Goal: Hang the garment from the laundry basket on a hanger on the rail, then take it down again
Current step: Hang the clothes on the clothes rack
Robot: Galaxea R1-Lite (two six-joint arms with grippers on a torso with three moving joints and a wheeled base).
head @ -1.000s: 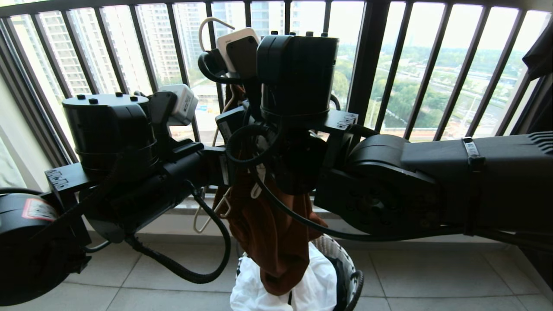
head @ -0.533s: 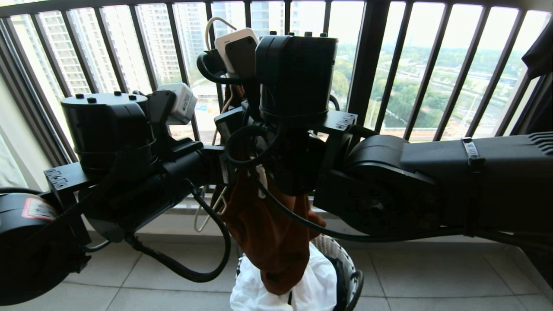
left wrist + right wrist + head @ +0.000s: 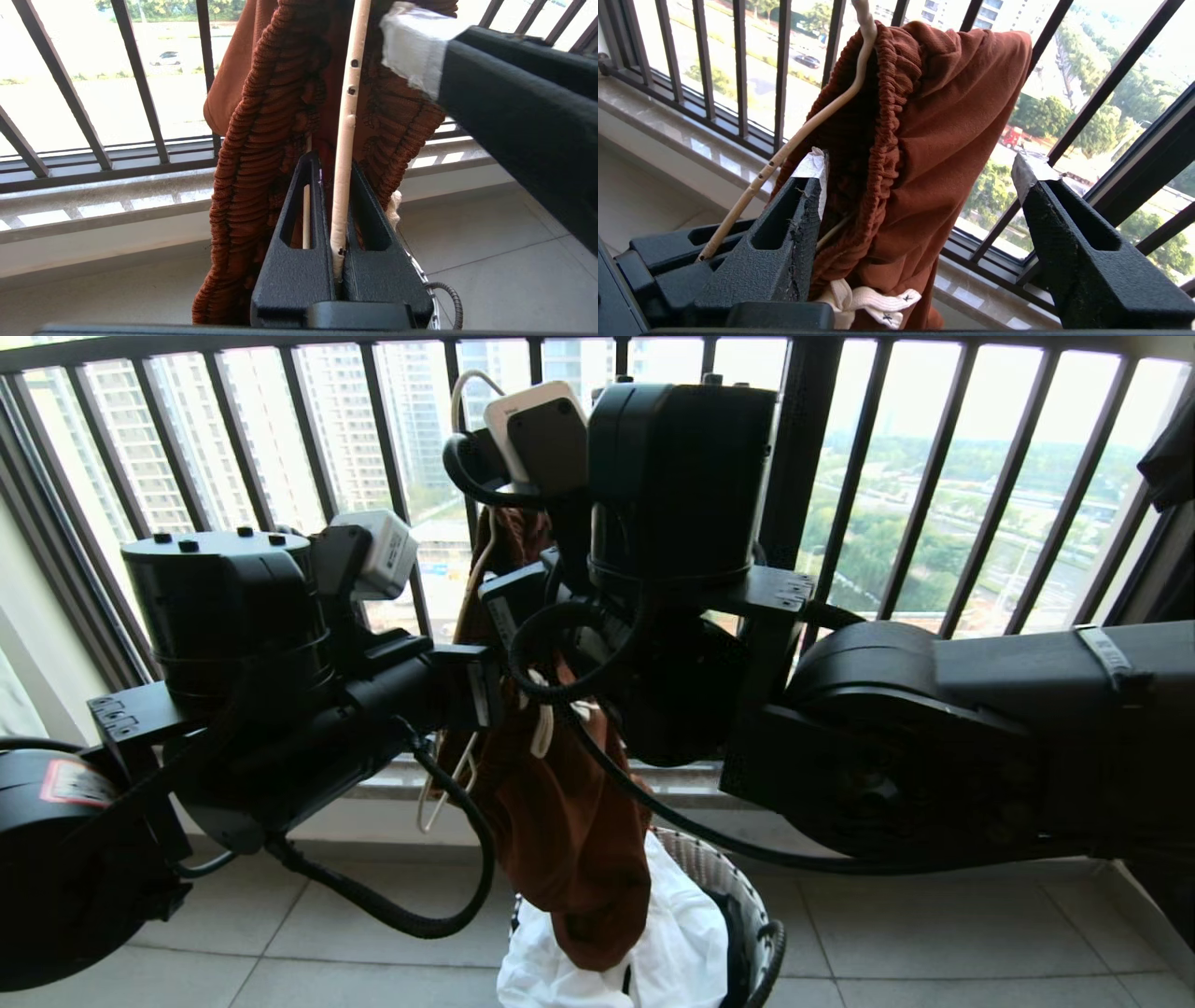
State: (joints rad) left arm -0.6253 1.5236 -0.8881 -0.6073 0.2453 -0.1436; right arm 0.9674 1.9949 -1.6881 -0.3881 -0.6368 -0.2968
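Left gripper: its two black fingers are squeezed tight on the thin cream hanger. The hanger's bar runs straight up between them. The fingers touch nothing else that I can see.

Right gripper: its jaws stand wide apart. The brown shorts hang in the gap between them. One finger rests against the ruffled waistband. The other finger is well clear of the cloth. It is not holding anything.

Shorts: they are draped over the hanger, with the gathered waistband up high near the hanger's bend. The legs hang down loose. In the head view the shorts drop between the two arms, and the bottom end reaches the white cloth in the basket. A white drawstring dangles low, close to the right gripper's base.

Hanger: held up in the air by the left gripper, in front of the black balcony bars. Its hook pokes up above the arms. I cannot tell if the hook is on anything.

Laundry basket: it sits on the tiled floor right under the shorts. A white cloth fills it and spills over the rim.
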